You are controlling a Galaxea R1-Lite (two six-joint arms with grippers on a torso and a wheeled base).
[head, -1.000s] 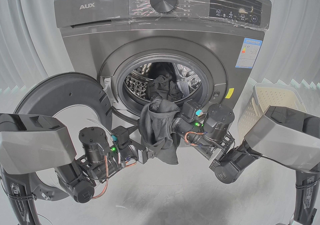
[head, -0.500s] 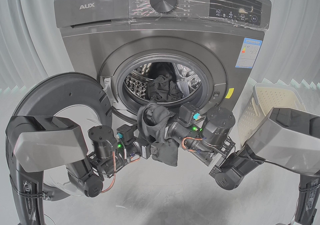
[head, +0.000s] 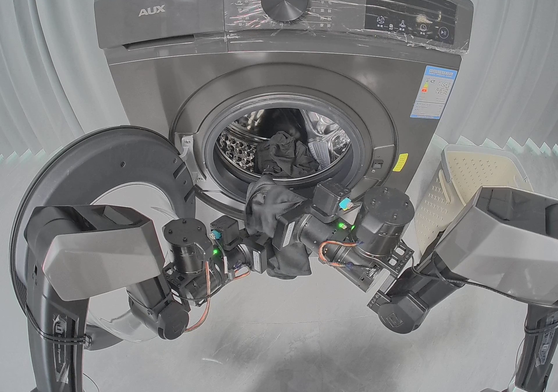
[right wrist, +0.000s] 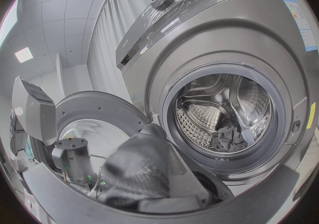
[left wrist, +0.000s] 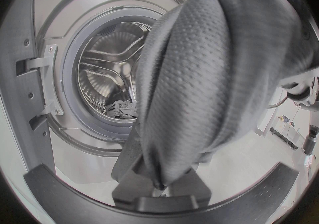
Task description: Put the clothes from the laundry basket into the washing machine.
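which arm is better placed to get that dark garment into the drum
Likely right: the right pincer sits higher, just below the drum mouth, under the dark garment; the left pincer grips lower.

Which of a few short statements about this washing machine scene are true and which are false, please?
1. The door of the washing machine stands open. True.
2. The drum is empty. False: dark clothes lie inside it.
3. The held garment hangs outside the drum, in front of the opening. True.
4. The laundry basket stands on the robot's left of the washing machine. False: it stands on the robot's right of it.
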